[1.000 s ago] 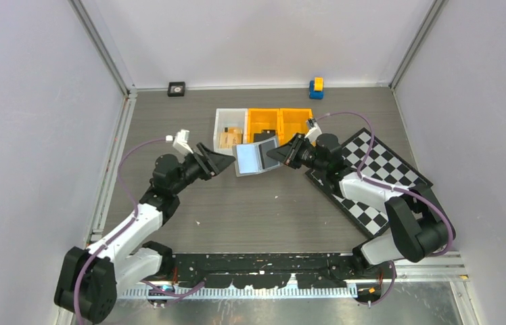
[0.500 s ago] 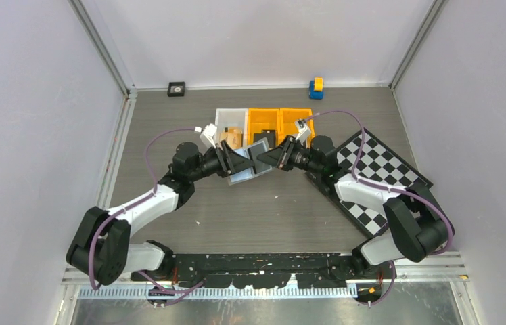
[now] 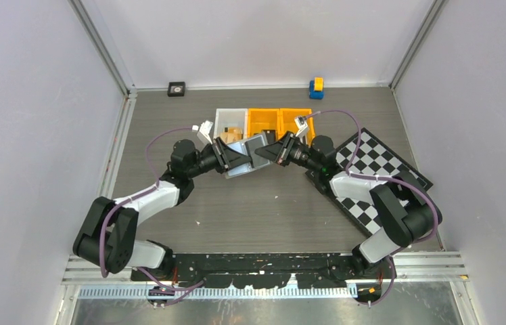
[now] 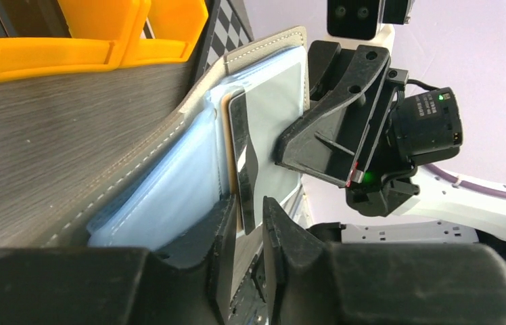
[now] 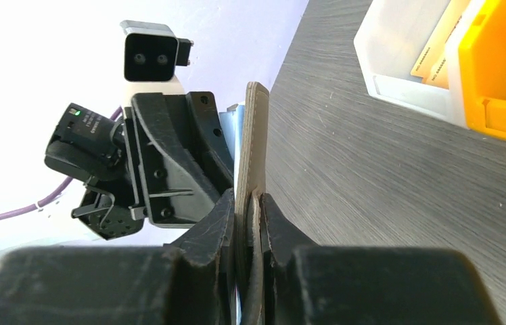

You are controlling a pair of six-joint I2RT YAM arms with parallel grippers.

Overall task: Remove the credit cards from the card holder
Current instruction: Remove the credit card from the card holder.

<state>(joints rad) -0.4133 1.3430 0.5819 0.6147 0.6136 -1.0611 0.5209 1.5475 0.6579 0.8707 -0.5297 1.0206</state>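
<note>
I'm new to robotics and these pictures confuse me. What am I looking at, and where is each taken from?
Two robot arms are bolted at a table's near edge. The wide picture looks down from above; the other two come from a camera on each wrist. The right gripper pinches one flap of the grey card holder. The left gripper is closed on a dark-edged card sticking out of its pale blue pocket. Behind stand a white bin and two orange bins; a checkerboard lies to the right.

Robotics lab test cell, plain lilac walls, aluminium frame posts
</note>
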